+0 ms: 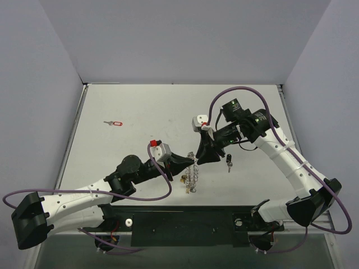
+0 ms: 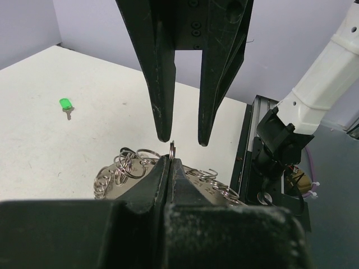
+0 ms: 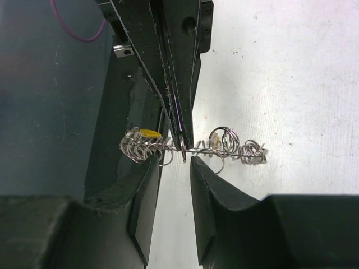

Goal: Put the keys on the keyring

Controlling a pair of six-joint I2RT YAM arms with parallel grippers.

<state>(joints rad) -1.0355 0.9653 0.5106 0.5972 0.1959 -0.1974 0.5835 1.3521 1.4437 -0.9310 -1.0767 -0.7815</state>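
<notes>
Fingers: left gripper (image 2: pixel 171 161) pinches one keyring (image 2: pixel 132 165), right gripper (image 3: pixel 175 162) spread; three loose keys (image 1: pixel 116 123) (image 1: pixel 229 162) (image 2: pixel 65 105).

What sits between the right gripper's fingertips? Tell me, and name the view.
A loop of the keyring, pinched in the shut left gripper, stands at the mouth of the gap between the open fingertips of the right gripper. The left wrist view shows it.

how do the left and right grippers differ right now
The left gripper is shut, pinching a loop of the keyring; the right gripper is open and holds nothing. In the top view the left one comes in from the left side, the right one from the right. Both are black two-finger grippers, meeting tip to tip at that loop.
</notes>
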